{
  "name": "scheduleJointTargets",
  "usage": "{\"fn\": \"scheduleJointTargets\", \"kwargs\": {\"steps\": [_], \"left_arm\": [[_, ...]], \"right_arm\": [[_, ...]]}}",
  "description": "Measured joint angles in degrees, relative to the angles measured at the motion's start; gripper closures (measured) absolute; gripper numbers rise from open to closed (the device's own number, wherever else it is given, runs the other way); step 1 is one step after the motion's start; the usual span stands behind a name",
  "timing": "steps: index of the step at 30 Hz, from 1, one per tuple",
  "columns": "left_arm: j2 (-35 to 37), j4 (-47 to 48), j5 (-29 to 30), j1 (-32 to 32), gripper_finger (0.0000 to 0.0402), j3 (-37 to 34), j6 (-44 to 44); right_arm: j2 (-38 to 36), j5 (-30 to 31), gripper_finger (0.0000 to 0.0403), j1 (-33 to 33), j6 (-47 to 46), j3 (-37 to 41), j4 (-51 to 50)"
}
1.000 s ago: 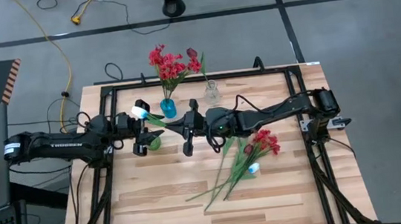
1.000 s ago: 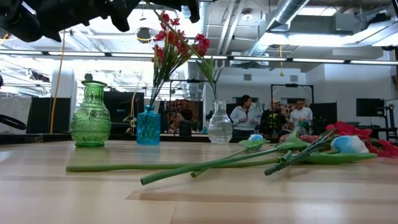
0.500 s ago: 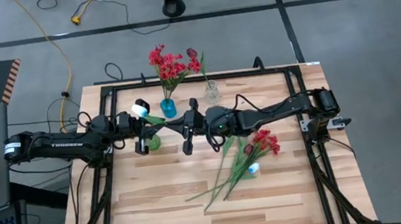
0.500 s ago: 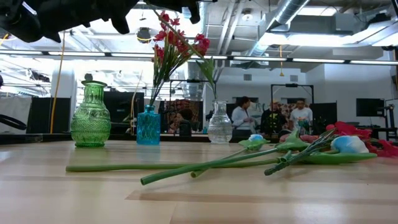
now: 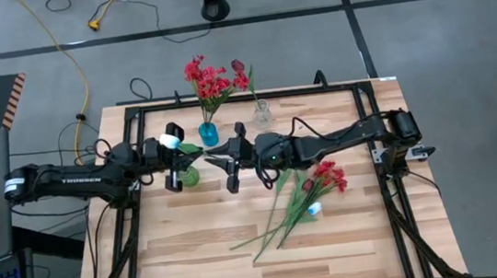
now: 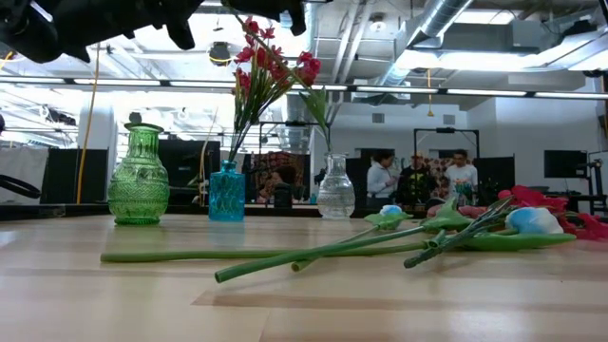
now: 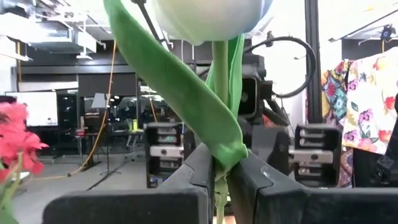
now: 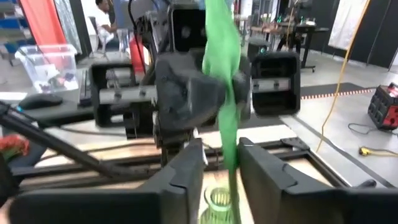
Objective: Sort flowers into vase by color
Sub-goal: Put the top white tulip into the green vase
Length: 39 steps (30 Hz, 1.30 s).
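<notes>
A white tulip (image 7: 208, 15) on a green stem stands upright above the green vase (image 5: 190, 176), between my two grippers at mid-table. My left gripper (image 7: 221, 163) reaches in from the table's left and is shut on the stem. My right gripper (image 8: 221, 165) faces it from the right, open, with the stem (image 8: 225, 93) running down between its fingers. The blue vase (image 5: 208, 134) holds red flowers (image 5: 208, 80). The clear vase (image 5: 263, 114) holds a maroon tulip (image 5: 238, 67). More flowers (image 5: 303, 196) lie flat on the table. My left gripper pinches the tulip's stem and a wrapped leaf (image 7: 225, 155) between its two fingers, a short way below the bloom. The fingers come about level from the table's left, across the stem. The tulip stands upright, lifted clear, its lower stem over the green vase (image 8: 219, 202). My right gripper: whether its fingers touch the stem I cannot tell.
The three vases stand in a row along the table's far half, seen in the low view as green (image 6: 139, 180), blue (image 6: 226, 190) and clear (image 6: 335, 188). Loose red and white flowers (image 6: 446, 233) lie right of centre. A black frame (image 5: 244, 98) rims the table.
My left gripper has shut on the tulip's stem, and my right gripper has opened around it. The bloom has shifted slightly toward the left arm. Neither arm has moved away.
</notes>
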<state>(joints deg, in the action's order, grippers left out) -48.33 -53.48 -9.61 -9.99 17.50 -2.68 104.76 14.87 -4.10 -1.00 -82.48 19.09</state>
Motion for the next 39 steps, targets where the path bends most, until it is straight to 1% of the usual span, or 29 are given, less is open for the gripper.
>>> {"fn": "scheduleJointTargets", "kwargs": {"steps": [3, 5, 8, 11, 15, 18, 22, 26, 30, 35, 39], "left_arm": [[2.7, 7.5, 1.5, 0.0, 0.0387, 1.4, -0.9], [4.5, 15.1, 2.8, 0.0, 0.0387, 3.4, -1.5], [7.1, 27.7, 4.2, 0.0, 0.0386, 7.4, -1.4], [8.7, 38.3, 4.4, 0.0, 0.0386, 12.2, -1.5], [9.2, 48.1, 4.4, 0.0, 0.0386, 19.0, -1.6], [9.2, 55.9, 4.5, 0.0, 0.0386, 24.9, -1.7], [9.3, 68.1, 6.6, 0.0, 0.0386, 32.8, -1.7], [9.3, 78.0, 9.7, 0.0, 0.0386, 39.3, -1.7], [9.2, 83.8, 10.4, 0.0, 0.0386, 44.0, -2.5], [9.3, 90.7, 10.6, 0.0, 0.0386, 48.7, -5.0], [9.3, 97.5, 12.1, 0.0, 0.0386, 50.9, -7.4]], "right_arm": [[-1.8, 0.0, 0.0234, 0.0, 1.1, 0.0, -4.5], [-3.7, 0.0, 0.0218, 0.0, 2.9, 0.0, -8.9], [-6.5, 0.0, 0.0203, -0.4, 3.2, 0.0, -16.5], [-9.2, 0.0, 0.0198, -0.5, 0.9, 0.0, -25.2], [-12.0, 0.0, 0.02, -0.8, -3.9, 0.0, -35.8], [-12.8, 0.0, 0.0203, -0.8, -8.2, 0.0, -42.4], [-12.7, 0.0, 0.0206, -0.8, -13.4, 0.0, -49.2], [-10.9, 0.1, 0.0206, -0.8, -16.1, 0.0, -53.2], [-9.0, 0.0, 0.0207, -0.8, -16.1, 0.2, -53.5], [-6.8, 0.0, 0.0207, -0.8, -16.1, 0.1, -53.3], [-5.5, 0.1, 0.0207, -0.7, -16.2, 0.1, -53.3]]}}
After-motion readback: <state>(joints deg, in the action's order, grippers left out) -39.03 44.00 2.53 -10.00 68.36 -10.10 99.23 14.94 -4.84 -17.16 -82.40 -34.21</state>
